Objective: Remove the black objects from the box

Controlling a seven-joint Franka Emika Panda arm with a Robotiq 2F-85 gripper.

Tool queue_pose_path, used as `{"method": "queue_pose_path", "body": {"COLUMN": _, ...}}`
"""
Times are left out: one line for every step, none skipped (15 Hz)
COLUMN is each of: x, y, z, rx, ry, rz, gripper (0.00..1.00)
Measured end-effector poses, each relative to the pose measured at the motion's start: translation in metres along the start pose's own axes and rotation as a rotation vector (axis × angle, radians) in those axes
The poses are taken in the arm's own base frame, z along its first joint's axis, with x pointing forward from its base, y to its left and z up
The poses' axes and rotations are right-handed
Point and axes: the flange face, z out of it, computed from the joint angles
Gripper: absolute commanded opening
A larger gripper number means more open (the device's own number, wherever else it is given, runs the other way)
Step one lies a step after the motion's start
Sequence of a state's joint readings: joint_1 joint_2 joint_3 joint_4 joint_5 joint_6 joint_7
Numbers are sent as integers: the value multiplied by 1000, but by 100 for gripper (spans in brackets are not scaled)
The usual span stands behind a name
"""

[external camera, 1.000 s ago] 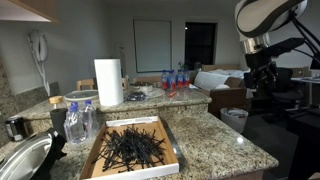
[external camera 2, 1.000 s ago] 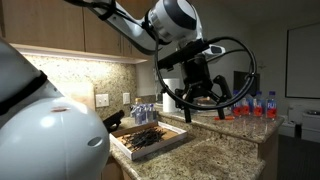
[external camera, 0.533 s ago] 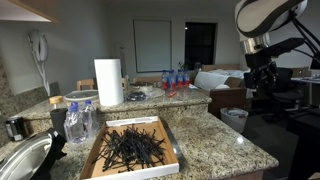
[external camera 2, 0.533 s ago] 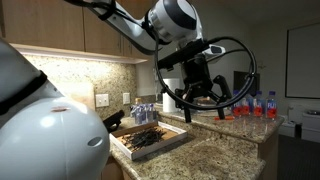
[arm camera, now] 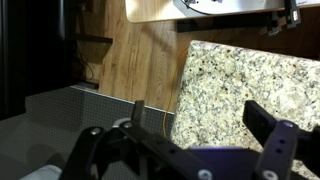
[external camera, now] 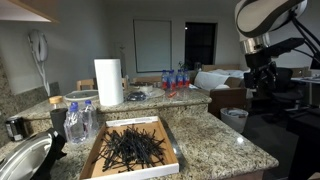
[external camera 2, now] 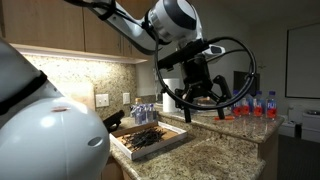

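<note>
A shallow cardboard box (external camera: 172,148) sits on the granite counter and holds a heap of thin black sticks (external camera: 130,147). It also shows in an exterior view (external camera 2: 176,137) with the sticks (external camera 2: 148,137) inside. My gripper (external camera 2: 198,98) hangs open and empty in the air well above the counter, to the side of the box; in an exterior view it is at the right (external camera: 261,78). In the wrist view the open fingers (arm camera: 195,125) frame bare granite countertop (arm camera: 240,75) and wood floor below.
A paper towel roll (external camera: 108,81), plastic bottles (external camera: 80,120), a metal bowl (external camera: 25,160) and a dark mug (external camera: 15,127) stand near the box. Blue-capped water bottles (external camera: 175,79) line the far counter. A wall phone (external camera: 39,48) hangs at the left.
</note>
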State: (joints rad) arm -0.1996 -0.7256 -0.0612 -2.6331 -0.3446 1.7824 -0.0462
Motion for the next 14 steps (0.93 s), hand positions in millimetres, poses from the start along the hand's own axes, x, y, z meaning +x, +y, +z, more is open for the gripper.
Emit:
{"method": "queue_pose_path", "body": {"x": 1, "y": -2, "z": -1, "rx": -1, "ry": 6, "rz": -7, "gripper": 100}}
{"method": "queue_pose_path", "body": {"x": 3, "y": -5, "z": -2, "rx": -3, "ry": 13, "rz": -17, "gripper": 100}}
{"method": "queue_pose_path", "body": {"x": 6, "y": -9, "z": -5, "rx": -5, "ry": 28, "rz": -30, "gripper": 100}}
{"method": "queue_pose_path", "body": {"x": 11, "y": -14, "z": -7, "rx": -7, "ry": 46, "rz": -46, "gripper": 100}}
{"method": "queue_pose_path", "body": {"x": 16, "y": -18, "z": -10, "rx": -10, "ry": 68, "rz": -61, "gripper": 100}}
{"method": "queue_pose_path", "body": {"x": 23, "y": -23, "z": -15, "rx": -13, "ry": 91, "rz": -78, "gripper": 100}}
{"method": "queue_pose_path", "body": {"x": 32, "y": -30, "z": -20, "rx": -17, "ry": 120, "rz": -98, "gripper": 100}}
{"method": "queue_pose_path", "body": {"x": 41, "y": -38, "z": -26, "rx": -21, "ry": 150, "rz": -120, "gripper": 100}}
{"method": "queue_pose_path", "body": {"x": 51, "y": -48, "z": -32, "rx": -21, "ry": 183, "rz": -146, "gripper": 100}}
{"method": "queue_pose_path", "body": {"x": 62, "y": -60, "z": -37, "rx": -19, "ry": 214, "rz": -174, "gripper": 100}}
{"method": "queue_pose_path", "body": {"x": 74, "y": -74, "z": -43, "rx": -9, "ry": 248, "rz": -202, "gripper": 100}}
{"method": "queue_pose_path", "body": {"x": 85, "y": -88, "z": -47, "rx": 5, "ry": 278, "rz": -226, "gripper": 100}}
{"method": "queue_pose_path", "body": {"x": 95, "y": -101, "z": -52, "rx": 23, "ry": 300, "rz": -245, "gripper": 100}}
{"method": "queue_pose_path", "body": {"x": 102, "y": -114, "z": -58, "rx": 41, "ry": 310, "rz": -258, "gripper": 100}}
